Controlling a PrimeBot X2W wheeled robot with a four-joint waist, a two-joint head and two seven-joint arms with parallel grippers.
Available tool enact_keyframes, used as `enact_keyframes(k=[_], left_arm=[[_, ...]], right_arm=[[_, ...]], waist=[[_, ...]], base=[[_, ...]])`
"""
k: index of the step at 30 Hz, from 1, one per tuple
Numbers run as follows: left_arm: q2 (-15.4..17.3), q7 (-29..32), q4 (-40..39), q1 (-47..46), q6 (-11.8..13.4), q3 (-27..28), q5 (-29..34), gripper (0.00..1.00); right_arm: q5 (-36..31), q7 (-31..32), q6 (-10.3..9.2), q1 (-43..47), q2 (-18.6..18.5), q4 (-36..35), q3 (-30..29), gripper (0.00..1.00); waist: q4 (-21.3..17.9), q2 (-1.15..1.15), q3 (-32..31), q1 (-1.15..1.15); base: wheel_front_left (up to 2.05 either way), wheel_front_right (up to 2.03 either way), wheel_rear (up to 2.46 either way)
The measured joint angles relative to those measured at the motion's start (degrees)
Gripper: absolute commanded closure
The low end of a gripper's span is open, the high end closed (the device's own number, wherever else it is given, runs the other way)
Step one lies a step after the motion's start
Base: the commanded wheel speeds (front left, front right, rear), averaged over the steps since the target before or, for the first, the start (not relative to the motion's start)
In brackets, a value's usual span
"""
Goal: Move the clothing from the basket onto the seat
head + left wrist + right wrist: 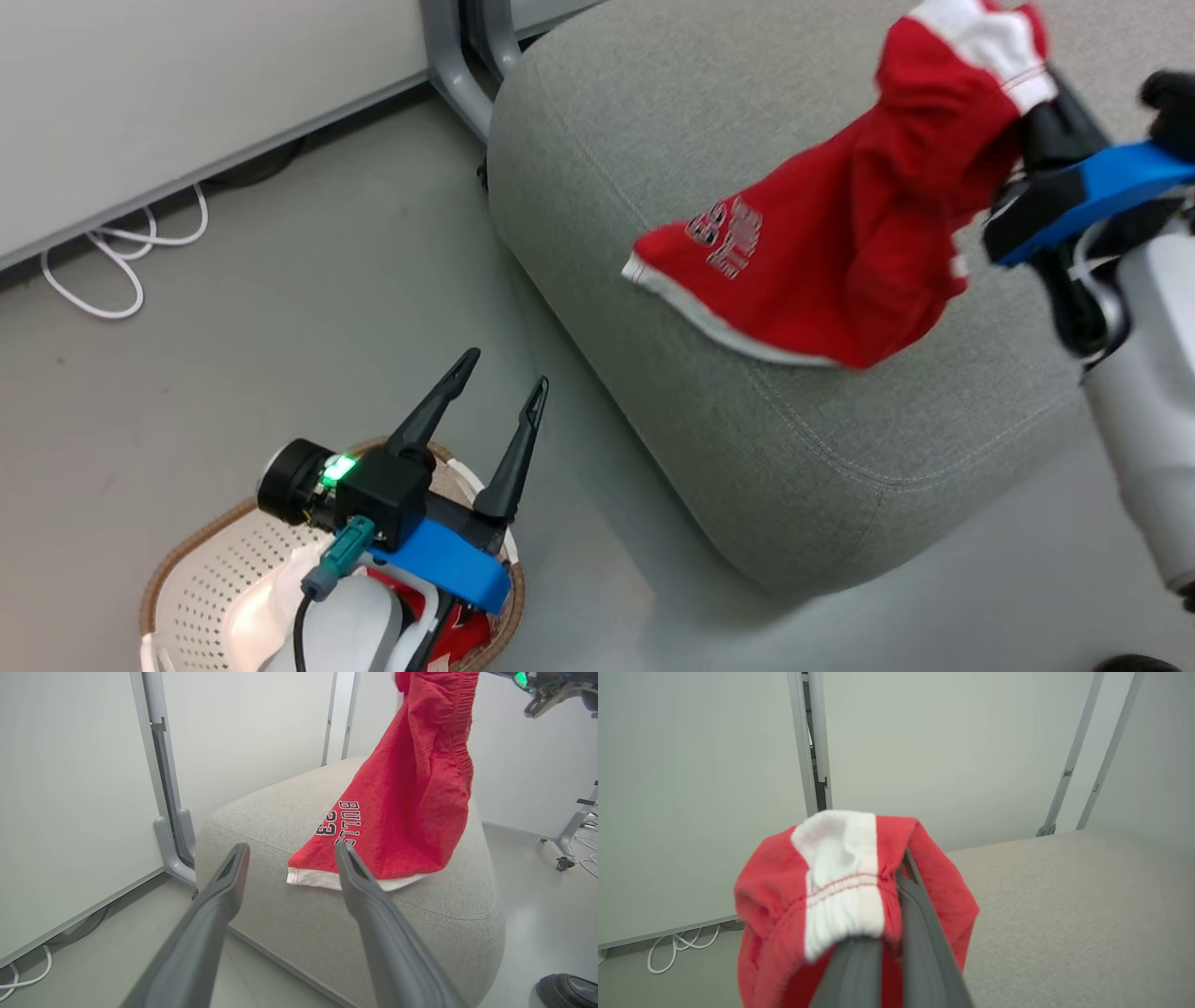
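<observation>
Pale wall panels [187,93] and a grey floor [280,327] surrounded the seat [747,439], with a white cable [121,280] looped at the wall's foot. The right gripper [899,877], pinching the white-banded waist of the clothing [840,252], held it over the seat, hem touching the cushion near its rounded edge. A good release would probably mean lowering further in from that edge before opening. The left gripper [507,369] stood spread and empty above the basket [187,569], where another red garment [462,635] lay.

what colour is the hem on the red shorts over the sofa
White: the hem of the shorts, best in the left wrist view.
</observation>
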Motion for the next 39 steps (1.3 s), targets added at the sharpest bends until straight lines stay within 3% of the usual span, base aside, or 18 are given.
enact_keyframes(k=[8,16,27,39], left_arm=[[3.28,0.01,-2.30,-4.40,0.00,-2.09,0.81,0.00],[6.35,0.00,-6.28,-8.78,0.00,-2.91,2.00,0.00],[7.82,0.00,-7.32,-11.62,0.00,-3.52,2.44,0.00],[7.64,0.00,-7.13,-12.71,0.00,-3.21,2.45,0.00]], right_arm=[[0.04,0.42,0.00,-6.13,-6.52,0.18,-11.98,1.00],[-0.70,-1.14,0.00,-7.79,-7.48,2.26,-19.33,1.00],[-2.41,-2.05,0.00,-7.76,-2.59,9.58,-20.84,1.00],[-2.60,-2.29,0.00,-8.69,-1.76,12.94,-19.60,1.00]], waist=[[1.97,0.00,7.19,0.00],[4.63,0.00,14.91,0.00],[7.52,0.00,22.61,0.01],[7.98,0.00,23.76,0.01]], base=[[0.00,0.00,0.00],[0.00,0.00,0.00],[0.00,0.00,0.00],[0.00,0.00,0.00]])
